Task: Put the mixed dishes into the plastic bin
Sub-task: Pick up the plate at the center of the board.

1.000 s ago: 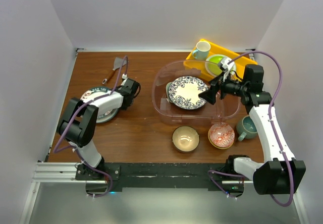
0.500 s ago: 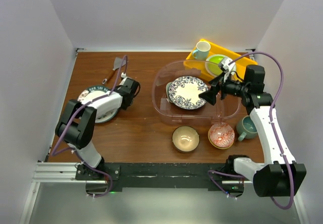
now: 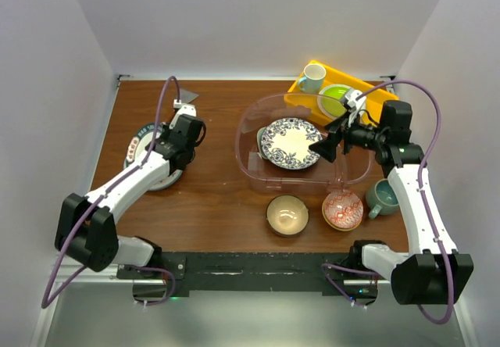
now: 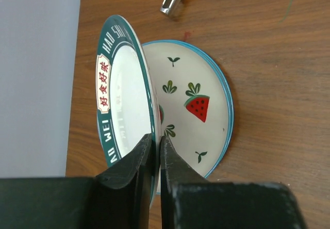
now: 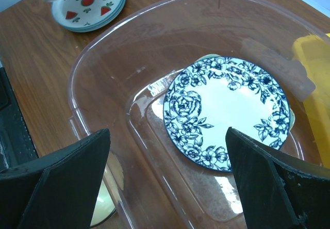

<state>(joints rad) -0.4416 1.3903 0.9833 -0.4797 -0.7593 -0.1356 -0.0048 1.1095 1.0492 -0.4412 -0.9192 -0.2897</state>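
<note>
Clear plastic bin point(image 3: 241, 148) holds blue floral plate point(image 3: 291, 143); yellow tray point(image 3: 367, 85) holds lime-green plate point(image 3: 336, 97), white mug point(image 3: 313, 76); right hand point(image 3: 322, 149) spread above bin; left hand point(image 4: 157, 138) pinching green-lettered plate point(image 4: 121, 100), flat before, now tipped on edge over strawberry plate point(image 4: 206, 115)

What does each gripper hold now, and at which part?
The left gripper pinches the tilted dark-green lettered plate by its rim. The right gripper is open and holds nothing.

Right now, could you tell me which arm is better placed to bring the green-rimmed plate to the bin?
Left: the left gripper is shut on the green-rimmed plate, tilted up off the strawberry plate; the right gripper hangs open over the plastic bin, holding nothing.
</note>
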